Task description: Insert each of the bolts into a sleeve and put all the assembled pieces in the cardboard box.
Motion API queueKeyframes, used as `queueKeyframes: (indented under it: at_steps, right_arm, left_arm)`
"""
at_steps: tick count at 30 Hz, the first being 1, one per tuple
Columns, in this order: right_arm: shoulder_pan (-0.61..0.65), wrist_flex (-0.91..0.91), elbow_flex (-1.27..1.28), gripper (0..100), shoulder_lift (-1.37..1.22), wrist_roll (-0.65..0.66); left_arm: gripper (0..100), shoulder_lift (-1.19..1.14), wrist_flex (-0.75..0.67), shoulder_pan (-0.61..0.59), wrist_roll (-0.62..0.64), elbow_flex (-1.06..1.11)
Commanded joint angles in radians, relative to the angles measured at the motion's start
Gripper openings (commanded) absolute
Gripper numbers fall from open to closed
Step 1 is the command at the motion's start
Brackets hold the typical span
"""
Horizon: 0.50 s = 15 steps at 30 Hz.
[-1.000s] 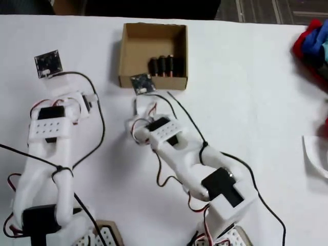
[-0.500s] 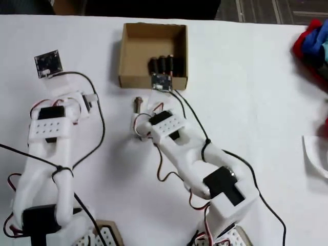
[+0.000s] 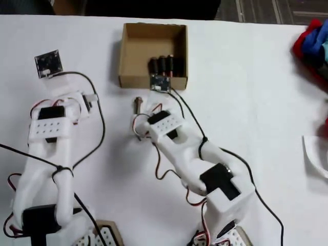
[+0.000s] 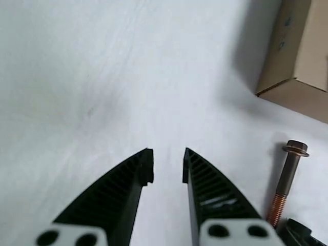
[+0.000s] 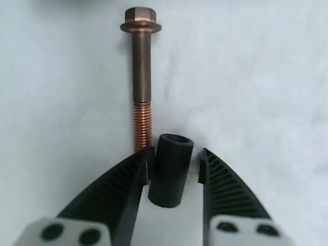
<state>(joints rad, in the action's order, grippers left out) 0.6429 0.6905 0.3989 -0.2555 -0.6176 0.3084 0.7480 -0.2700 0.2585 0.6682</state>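
Lying on the white desk (image 3: 246, 77), the bolt (image 5: 141, 77) sits just in front of the cardboard box (image 3: 130, 51), near the desk's middle. The right pincer (image 5: 175, 152) is open a little around a black sleeve (image 5: 171, 171), just beside the bolt's thread end. The left pincer (image 4: 168, 154) is open a crack and holds nothing.

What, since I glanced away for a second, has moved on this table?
The right arm swung to the right, toward the front corner of the cardboard box, uncovering the bolt that lies on the table. The left arm, the box and the assembled pieces in it stayed put.
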Motion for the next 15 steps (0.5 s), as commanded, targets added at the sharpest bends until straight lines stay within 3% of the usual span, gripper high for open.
queueKeyframes:
  at_steps: [1,15]
  right_arm:
    - [-0.012,-0.007,-0.035,13.9,-0.050,-0.006]
    - [-0.050,0.180,-0.115,13.8,-0.054,-0.006]
  left_arm:
    - [12,0.011,-0.020,0.009,-0.011,-0.035]
    - [12,0.011,-0.020,0.009,-0.011,-0.035]
